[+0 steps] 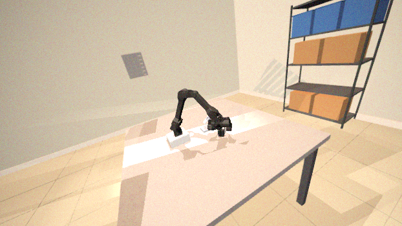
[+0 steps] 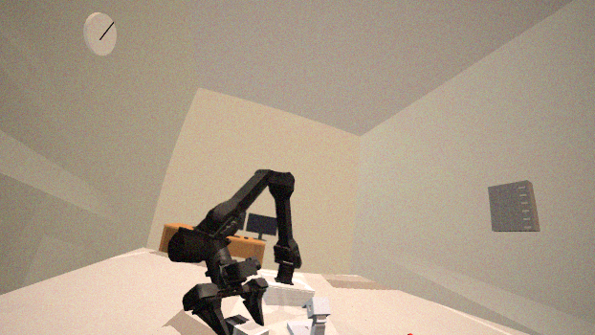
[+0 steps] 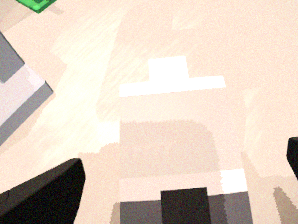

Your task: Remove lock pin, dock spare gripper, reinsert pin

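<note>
My gripper (image 1: 222,130) (image 2: 239,313) (image 3: 186,159) is open and empty, low over the table with its fingers pointing down. The spare gripper (image 3: 185,221) (image 2: 241,326), a grey block with a dark middle piece, lies on the table right under it, between my spread fingers; I cannot tell if they touch it. The pale grey mount (image 2: 318,307) (image 1: 206,126) (image 3: 15,92) stands just beside it, at the left edge of the wrist view.
The arm's white base block (image 1: 178,140) (image 2: 287,293) stands behind the mount. The table's (image 1: 226,181) right edge runs well away from the gripper. A shelf rack (image 1: 329,58) with boxes stands far off on the floor.
</note>
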